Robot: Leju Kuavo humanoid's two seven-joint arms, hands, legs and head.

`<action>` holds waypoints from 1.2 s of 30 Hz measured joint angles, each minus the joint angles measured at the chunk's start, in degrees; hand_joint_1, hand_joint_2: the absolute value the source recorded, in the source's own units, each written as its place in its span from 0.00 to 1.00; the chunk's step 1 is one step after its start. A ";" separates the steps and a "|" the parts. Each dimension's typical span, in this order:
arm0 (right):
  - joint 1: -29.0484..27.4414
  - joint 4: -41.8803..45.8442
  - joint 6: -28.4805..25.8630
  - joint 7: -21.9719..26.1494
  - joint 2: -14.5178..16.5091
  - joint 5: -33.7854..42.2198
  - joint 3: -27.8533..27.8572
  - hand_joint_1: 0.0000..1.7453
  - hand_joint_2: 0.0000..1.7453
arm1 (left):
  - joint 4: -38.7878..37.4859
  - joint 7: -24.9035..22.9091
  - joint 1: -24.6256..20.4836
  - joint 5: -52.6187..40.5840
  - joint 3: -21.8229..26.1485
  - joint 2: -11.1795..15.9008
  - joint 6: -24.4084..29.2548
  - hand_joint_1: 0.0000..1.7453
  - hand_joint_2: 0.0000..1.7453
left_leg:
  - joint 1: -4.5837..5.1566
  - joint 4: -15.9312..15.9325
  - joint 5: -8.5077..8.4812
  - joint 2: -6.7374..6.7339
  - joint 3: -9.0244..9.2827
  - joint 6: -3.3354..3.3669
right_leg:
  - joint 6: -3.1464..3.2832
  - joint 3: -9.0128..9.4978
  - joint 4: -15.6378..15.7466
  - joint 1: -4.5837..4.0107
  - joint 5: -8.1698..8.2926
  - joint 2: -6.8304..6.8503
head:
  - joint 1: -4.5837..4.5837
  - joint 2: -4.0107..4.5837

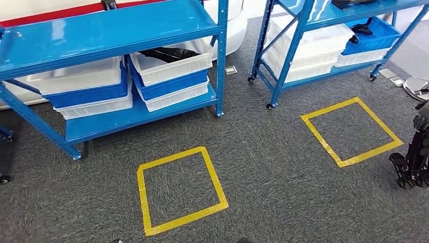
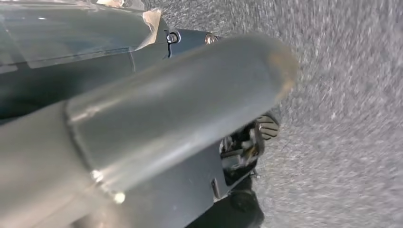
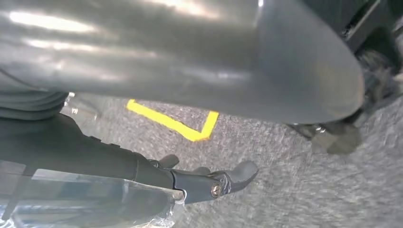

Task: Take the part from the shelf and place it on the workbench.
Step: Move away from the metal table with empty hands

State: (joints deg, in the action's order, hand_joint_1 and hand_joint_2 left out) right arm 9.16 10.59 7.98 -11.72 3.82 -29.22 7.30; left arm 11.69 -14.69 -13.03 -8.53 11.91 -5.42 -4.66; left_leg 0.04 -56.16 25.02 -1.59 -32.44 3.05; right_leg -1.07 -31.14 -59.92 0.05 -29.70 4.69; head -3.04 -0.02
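Both hands, left hand (image 2: pixel 157 118) and right hand (image 3: pixel 190 71), hang empty; finger spread unclear. Robot should square up to the shelf (image 1: pixel 101 30) before reaching the black part (image 1: pixel 167 53) in the white bin (image 1: pixel 174 66).

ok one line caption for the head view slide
Two blue shelving racks holding white and blue bins, with two yellow tape squares on grey carpet.

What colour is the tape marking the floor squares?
Yellow tape, on grey carpet; clearest in the head view.
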 joint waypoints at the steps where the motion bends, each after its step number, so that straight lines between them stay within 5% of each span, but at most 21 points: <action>1: -0.12 0.00 0.00 0.03 -0.06 0.00 0.00 0.00 0.00 | 0.00 0.03 -0.04 0.04 0.01 -0.11 0.00 0.00 0.00 | -0.24 0.23 -0.25 0.84 0.11 0.13 | 0.09 -1.54 -3.30 0.19 -1.55 -2.07 | -0.07 0.00; 3: -0.45 -0.02 0.00 0.07 -0.19 0.00 0.00 0.00 0.00 | -0.01 0.07 -0.06 0.06 0.01 -0.28 -0.01 0.00 0.00 | -0.30 0.24 -0.37 2.71 -0.07 0.25 | 0.20 -5.37 -11.20 0.37 -4.63 -4.19 | -0.20 0.00; 5: -0.74 -0.03 0.00 0.07 -0.32 0.00 0.00 0.00 0.00 | -0.02 0.07 0.22 0.07 0.01 -0.38 -0.02 0.00 0.00 | -0.35 0.14 -0.39 4.65 -0.10 0.19 | -0.52 -6.85 -13.54 0.62 -4.72 -4.52 | -0.21 0.00; 8: -0.85 -0.04 -0.05 0.07 -0.45 0.00 0.01 0.00 0.00 | -0.02 0.26 0.35 0.29 0.04 -0.39 -0.09 0.00 0.00 | -0.52 -0.43 -0.17 7.30 -0.15 -0.39 | -2.27 -2.36 -2.84 1.30 0.40 -6.40 | -0.21 0.00; 10: -0.83 -0.05 -0.12 0.09 -0.48 0.02 0.06 0.00 0.00 | -0.02 0.90 0.34 0.57 0.14 -0.40 -0.22 0.00 0.00 | -0.44 -0.91 0.08 8.52 -0.44 -1.13 | -2.02 -0.17 2.01 1.48 2.14 -7.71 | -0.20 0.00; 12: -0.75 -0.05 -0.23 0.22 -0.43 0.05 0.24 0.00 0.00 | -0.02 2.29 0.47 1.14 0.45 -0.37 -0.41 0.00 0.00 | -0.51 -1.02 0.05 9.39 -0.80 -1.82 | -1.03 0.10 2.34 1.26 2.29 -7.10 | -0.17 0.00; 13: -0.73 -0.05 -0.38 0.39 -0.38 0.10 0.37 0.00 0.00 | -0.02 3.21 0.56 1.55 0.67 -0.32 -0.56 0.00 0.00 | -0.59 -1.14 0.10 9.18 -0.94 -2.09 | -0.69 0.16 2.32 1.25 2.36 -6.68 | -0.17 0.00; 15: -0.79 -0.05 -0.80 0.81 -0.27 0.26 0.75 0.00 0.00 | -0.02 5.13 0.57 2.24 1.16 -0.31 -0.86 0.00 0.00 | -0.49 -3.38 1.57 6.31 -1.97 -2.55 | 0.03 0.22 2.44 1.35 2.44 -5.84 | 0.08 0.00; 17: -0.93 -0.05 -1.13 1.03 -0.23 0.40 1.17 0.00 0.00 | -0.02 6.54 0.38 2.69 1.58 -0.42 -1.16 0.00 0.00 | -0.44 -10.23 5.22 2.69 -5.25 -2.94 | 0.63 0.19 2.45 1.09 2.35 -4.88 | 0.39 0.00; 19: -1.16 -0.05 -1.26 1.01 -0.32 0.42 1.44 0.00 0.00 | -0.02 7.39 0.35 3.10 1.88 -0.51 -1.46 0.00 0.00 | -0.60 -17.23 7.83 1.76 -8.78 -3.07 | 0.85 0.14 2.44 0.74 2.26 -3.92 | 0.44 0.00; 20: -1.22 -0.05 -1.29 0.93 -0.38 0.42 1.50 0.00 0.00 | -0.02 7.79 0.42 3.28 2.03 -0.55 -1.59 0.00 0.00 | -0.62 -18.00 7.54 1.73 -9.21 -2.97 | 0.89 0.15 2.44 0.59 2.23 -3.59 | 0.44 0.00; 21: -1.21 -0.05 -1.31 0.86 -0.43 0.42 1.57 0.00 0.00 | -0.02 8.23 0.48 3.39 2.17 -0.57 -1.68 0.00 0.00 | -0.61 -16.43 6.20 1.72 -8.44 -2.73 | 0.91 0.20 2.44 0.45 2.21 -3.37 | 0.44 0.00; 23: -1.07 -0.05 -1.31 0.75 -0.35 0.42 1.82 0.00 0.00 | 0.01 9.12 0.38 3.50 2.46 -0.52 -1.68 0.00 0.00 | -0.30 -8.37 2.51 1.35 -4.24 -1.69 | 0.95 0.39 2.46 0.20 2.16 -3.12 | 0.43 0.00; 25: -0.90 -0.05 -1.34 0.74 -0.25 0.39 2.13 0.00 0.00 | 0.08 9.77 0.09 3.51 2.73 -0.46 -1.35 0.00 0.00 | 0.27 -2.46 0.89 0.69 -1.22 -0.73 | 0.85 0.42 2.51 0.00 2.09 -2.90 | 0.42 0.00; 30: -0.70 -0.02 -1.36 0.67 -0.09 -0.08 2.39 0.00 0.00 | 0.16 10.61 -0.01 3.73 3.20 -0.65 -0.75 0.00 0.00 | 0.17 -0.18 0.21 1.09 -0.12 0.22 | 0.03 -0.36 0.91 -0.06 0.98 -3.03 | 0.39 0.00; 34: -0.83 -0.01 -1.39 0.73 -0.31 -0.15 2.46 0.00 0.00 | 0.16 10.88 0.02 3.70 3.25 -0.92 -0.48 0.00 0.00 | -0.14 0.37 0.06 1.85 0.35 0.54 | -0.19 -7.37 -12.43 0.39 -3.81 -4.38 | 0.28 0.00; 36: -0.99 -0.01 -1.36 0.64 -0.42 -0.16 2.49 0.00 0.00 | 0.15 10.91 0.17 3.66 3.26 -1.02 -0.15 0.00 0.00 | -0.22 0.27 0.35 2.34 0.55 0.33 | -1.25 -8.28 -12.74 0.78 -2.81 -4.43 | 0.27 0.00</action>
State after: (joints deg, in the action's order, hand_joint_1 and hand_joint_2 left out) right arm 8.17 10.58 6.62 -11.08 3.40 -29.38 9.79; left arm 11.85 -3.78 -12.86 -4.87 15.16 -6.44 -4.81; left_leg -0.18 -55.89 25.36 0.76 -31.90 3.37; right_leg -2.32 -39.43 -72.66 0.84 -32.51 0.26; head -2.77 -0.02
